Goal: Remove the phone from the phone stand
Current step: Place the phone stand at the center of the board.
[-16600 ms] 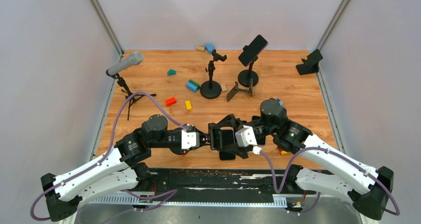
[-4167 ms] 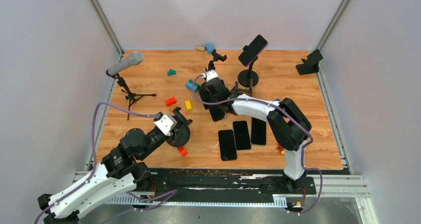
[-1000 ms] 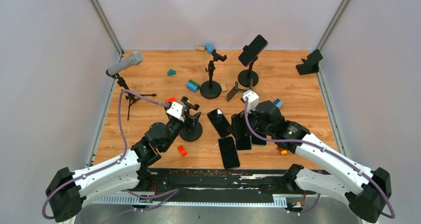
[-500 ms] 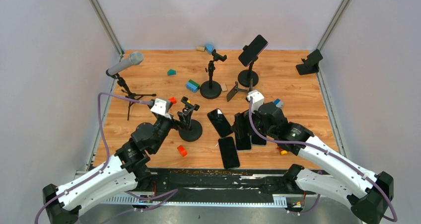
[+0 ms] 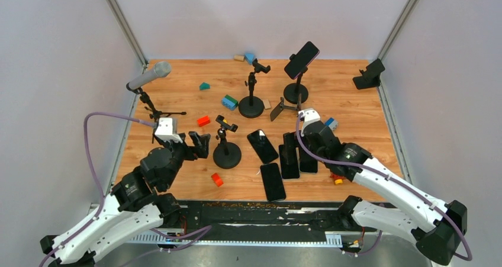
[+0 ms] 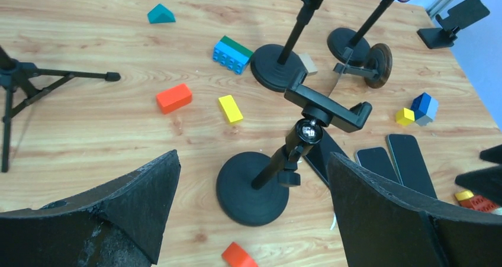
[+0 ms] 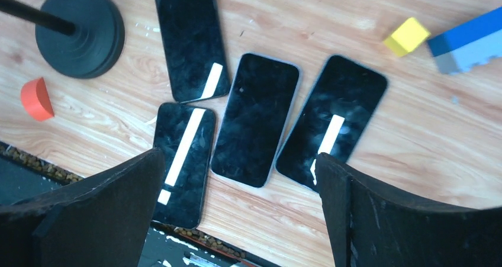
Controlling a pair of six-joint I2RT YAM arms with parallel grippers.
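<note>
Our left pincer [image 6: 253, 157] is spread wide, just beside the empty stand [image 6: 237, 190] and not touching it. Our right pincer [image 7: 238, 155] hangs released above four phones [image 7: 254, 119] lying flat on the tabletop [image 5: 177, 95]. One phone [image 5: 302, 60] sits clamped in the far stand [image 5: 295, 93], well apart from both pincers.

A lab test cell: plain grey walls [image 5: 53, 54] enclosing a wooden table [image 5: 177, 95]
</note>
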